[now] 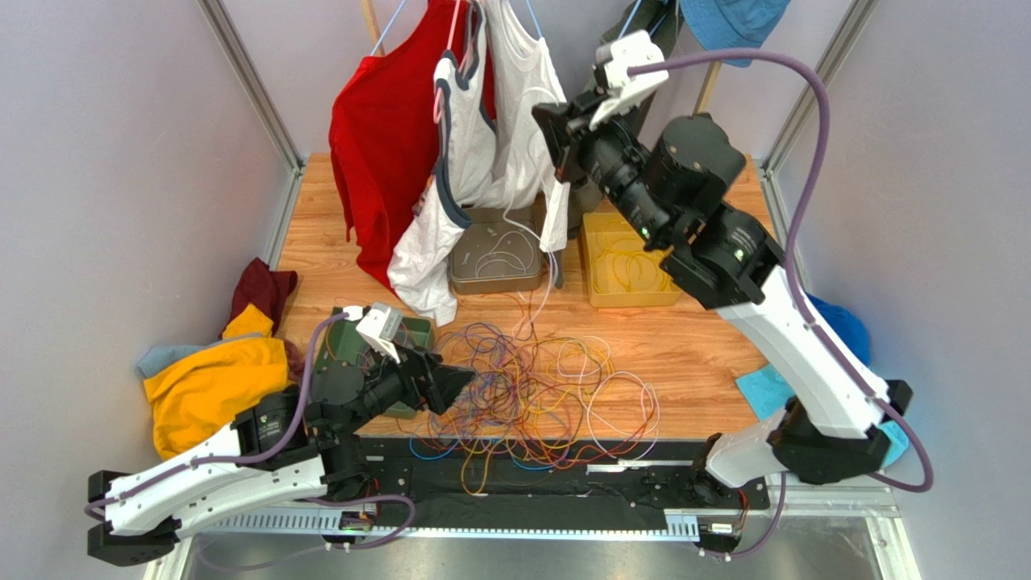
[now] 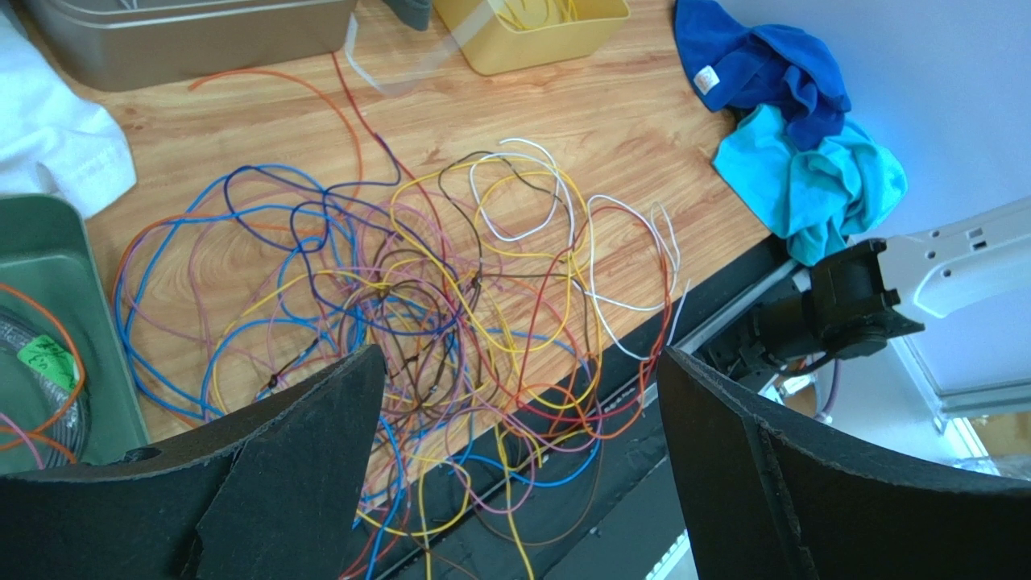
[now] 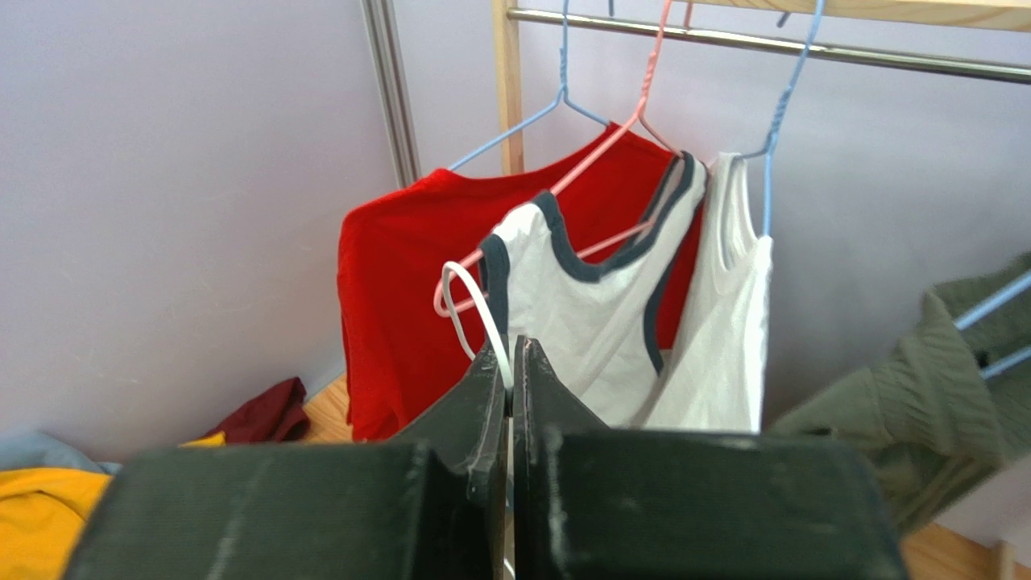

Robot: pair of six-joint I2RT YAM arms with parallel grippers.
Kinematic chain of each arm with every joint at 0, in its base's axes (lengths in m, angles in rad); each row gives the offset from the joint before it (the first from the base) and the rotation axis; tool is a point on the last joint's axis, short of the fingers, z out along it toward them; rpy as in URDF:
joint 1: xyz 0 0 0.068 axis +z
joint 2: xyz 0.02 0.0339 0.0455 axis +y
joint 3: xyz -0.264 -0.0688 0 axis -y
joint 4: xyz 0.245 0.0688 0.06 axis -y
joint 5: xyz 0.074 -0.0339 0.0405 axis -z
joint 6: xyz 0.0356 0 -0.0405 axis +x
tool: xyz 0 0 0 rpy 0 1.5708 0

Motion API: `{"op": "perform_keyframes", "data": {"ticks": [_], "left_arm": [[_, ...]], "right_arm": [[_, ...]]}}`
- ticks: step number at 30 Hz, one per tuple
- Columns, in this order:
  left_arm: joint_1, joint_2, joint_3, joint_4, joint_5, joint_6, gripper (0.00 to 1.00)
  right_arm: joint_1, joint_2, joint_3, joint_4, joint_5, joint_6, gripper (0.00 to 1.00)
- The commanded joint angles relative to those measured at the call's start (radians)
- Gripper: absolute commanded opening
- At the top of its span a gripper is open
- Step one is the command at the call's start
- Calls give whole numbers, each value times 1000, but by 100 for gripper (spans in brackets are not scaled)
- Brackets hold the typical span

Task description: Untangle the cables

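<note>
My left hand (image 2: 514, 375) hangs wide open over one loose snarl of thin, looping cables (image 2: 448, 314) on the wooden surface (image 2: 654, 121); my right hand (image 3: 510, 353), raised high, pinches one white cable (image 3: 455, 266).

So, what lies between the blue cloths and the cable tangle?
Bare wooden table, seen in the left wrist view, separates the blue cloths from the cables.
</note>
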Motion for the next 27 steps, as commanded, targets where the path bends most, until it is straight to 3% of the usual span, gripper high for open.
{"op": "perform_keyframes", "data": {"ticks": [1,13,20,27], "left_arm": [[0,-27,-26,-36,-2,-16,91],[0,-99,-73,-83,-3,-36,92],[0,-197,-98,-119,-29,-30,92],[0,-148,-110,-65,-6,-30,92]], "right_arm": [[-51,99,152,64,-117,60,0],[-116,317,164,237,-135,33,0],[-149,305,-141,421,-100,49,0],[-156,326,-431,570,-80,106,0]]}}
